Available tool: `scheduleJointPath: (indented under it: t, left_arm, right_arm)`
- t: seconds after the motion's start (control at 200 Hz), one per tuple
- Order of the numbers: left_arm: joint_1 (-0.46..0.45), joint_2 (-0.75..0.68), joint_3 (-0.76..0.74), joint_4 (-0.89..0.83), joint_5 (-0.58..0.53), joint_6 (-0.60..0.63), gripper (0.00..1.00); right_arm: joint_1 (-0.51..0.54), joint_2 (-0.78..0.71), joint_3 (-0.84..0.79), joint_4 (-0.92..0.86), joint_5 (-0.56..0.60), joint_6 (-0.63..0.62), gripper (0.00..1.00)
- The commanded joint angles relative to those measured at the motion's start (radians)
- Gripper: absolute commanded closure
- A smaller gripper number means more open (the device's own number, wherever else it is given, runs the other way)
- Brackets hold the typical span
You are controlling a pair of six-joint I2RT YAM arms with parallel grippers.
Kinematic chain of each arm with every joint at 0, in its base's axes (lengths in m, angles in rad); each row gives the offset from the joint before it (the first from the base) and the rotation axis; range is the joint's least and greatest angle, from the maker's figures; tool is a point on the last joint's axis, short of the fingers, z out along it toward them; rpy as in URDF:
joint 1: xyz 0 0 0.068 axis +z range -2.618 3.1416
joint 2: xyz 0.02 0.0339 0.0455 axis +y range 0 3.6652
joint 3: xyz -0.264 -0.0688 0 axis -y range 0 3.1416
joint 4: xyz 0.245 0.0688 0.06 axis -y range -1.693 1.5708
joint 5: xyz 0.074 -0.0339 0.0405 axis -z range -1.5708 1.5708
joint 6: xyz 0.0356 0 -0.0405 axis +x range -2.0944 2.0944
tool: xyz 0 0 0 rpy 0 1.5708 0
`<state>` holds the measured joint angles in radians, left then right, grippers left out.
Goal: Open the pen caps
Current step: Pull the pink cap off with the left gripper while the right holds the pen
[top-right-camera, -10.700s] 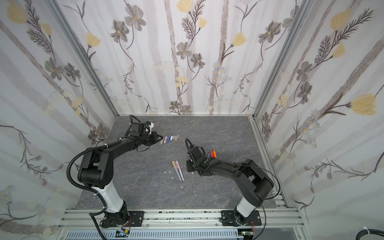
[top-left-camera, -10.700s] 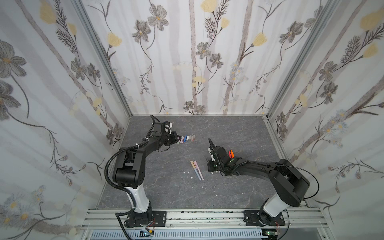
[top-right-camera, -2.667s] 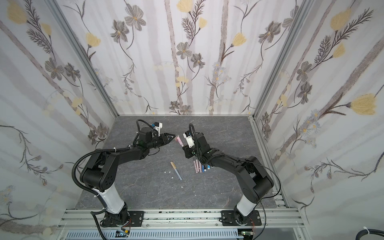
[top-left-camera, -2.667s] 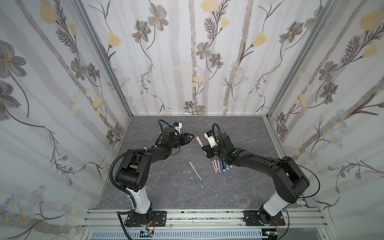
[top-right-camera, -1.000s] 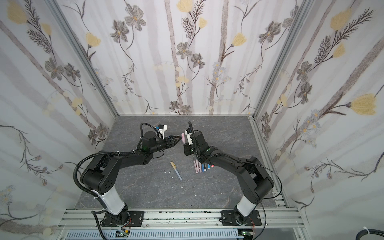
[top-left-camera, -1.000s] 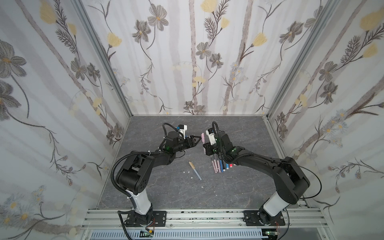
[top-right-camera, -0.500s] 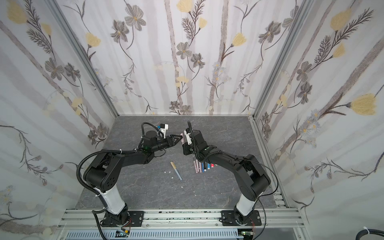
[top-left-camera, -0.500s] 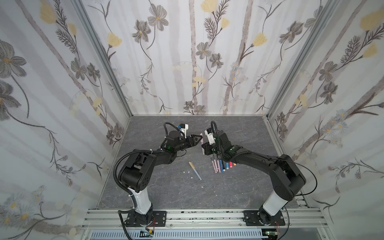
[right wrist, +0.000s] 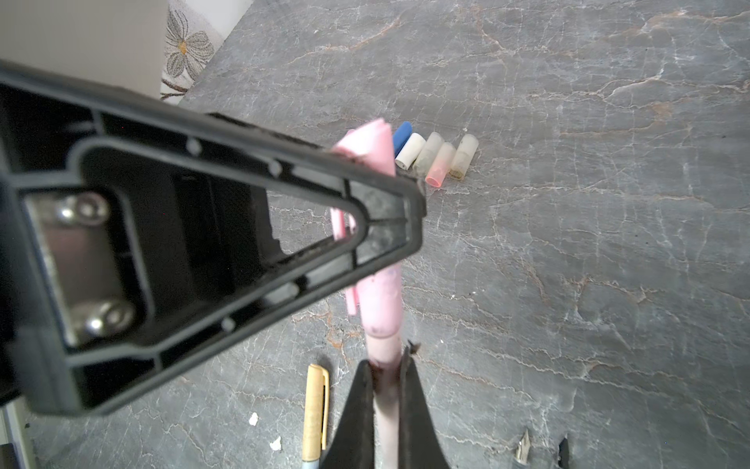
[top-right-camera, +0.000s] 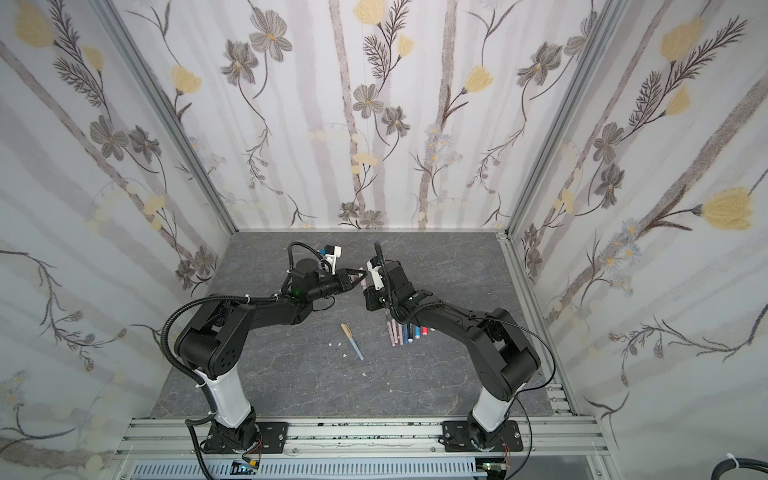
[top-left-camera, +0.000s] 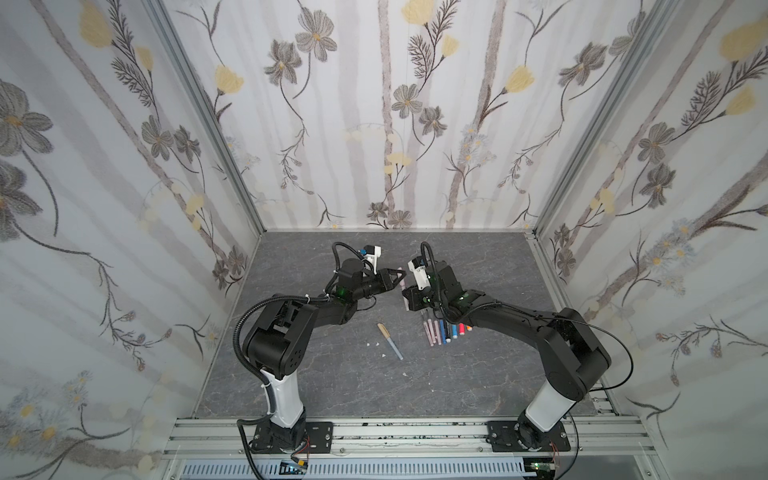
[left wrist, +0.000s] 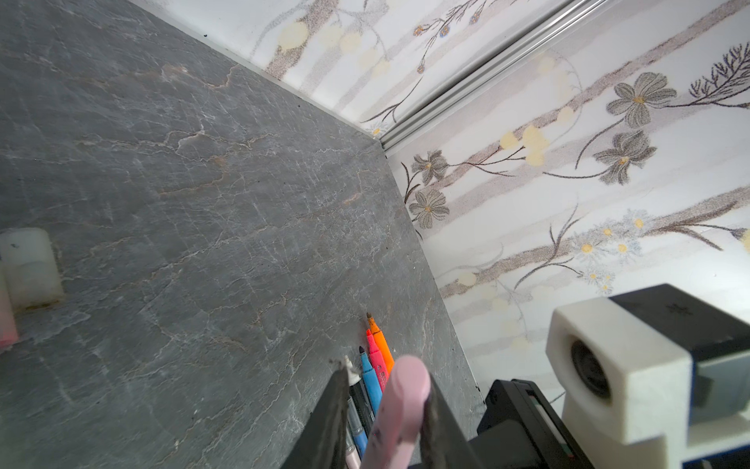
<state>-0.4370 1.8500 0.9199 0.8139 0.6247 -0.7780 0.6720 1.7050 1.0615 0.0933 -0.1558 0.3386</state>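
You are watching both arms meeting above the counter (top-left-camera: 332, 390), nearer its back edge and about midway between its side edges. The right end effector (right wrist: 385, 367) is clenching the pale barrel of a pink pen (right wrist: 383, 351) and holding it clear of the counter. The left end effector (left wrist: 385, 381) is straddling the cap (right wrist: 381, 300), which is on the pen; one finger (left wrist: 440, 422) is lying against the cap while a sliver of gap is showing at the other, so you cannot tell whether it is grasping. Five loose caps (right wrist: 434, 158) are lying side by side on the counter beyond the pen. A gold-capped pen (top-left-camera: 390, 340) is lying alone near the counter's middle; a row of pens (top-left-camera: 440, 332) is lying to its right, partly under the right arm, several showing bare tips.
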Motion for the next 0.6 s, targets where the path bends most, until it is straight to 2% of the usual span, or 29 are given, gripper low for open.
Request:
scheduleJointPath:
  t: [0.0, 0.16, 0.23, 0.25, 0.32, 0.42, 0.595]
  left_arm:
    - [0.001, 0.006, 0.01, 0.016, 0.007, 0.013, 0.76]
    - [0.001, 0.011, 0.01, 0.016, 0.018, 0.005, 0.89]
    - [0.001, 0.009, 0.01, 0.021, 0.022, -0.006, 1.0]
    - [0.001, 0.008, 0.01, 0.025, 0.023, -0.011, 1.0]
    - [0.001, 0.003, 0.011, 0.035, 0.029, -0.026, 1.0]
    - [0.002, -0.005, 0.015, 0.047, 0.036, -0.049, 1.0]
    - [0.001, -0.009, 0.01, 0.067, 0.049, -0.077, 1.0]
  right_arm:
    - [-0.001, 0.003, 0.009, 0.017, -0.014, 0.0, 1.0]
    - [-0.002, 0.0, 0.005, 0.022, -0.015, 0.001, 1.0]
    - [-0.001, 0.001, -0.001, 0.033, -0.017, 0.002, 1.0]
    - [-0.001, 0.002, -0.004, 0.037, -0.018, 0.003, 1.0]
    - [-0.001, 0.003, -0.013, 0.053, -0.019, 0.009, 0.9]
    - [0.0, 0.009, -0.016, 0.069, -0.023, 0.015, 0.84]
    - [-0.001, 0.019, -0.016, 0.098, -0.033, 0.019, 0.81]
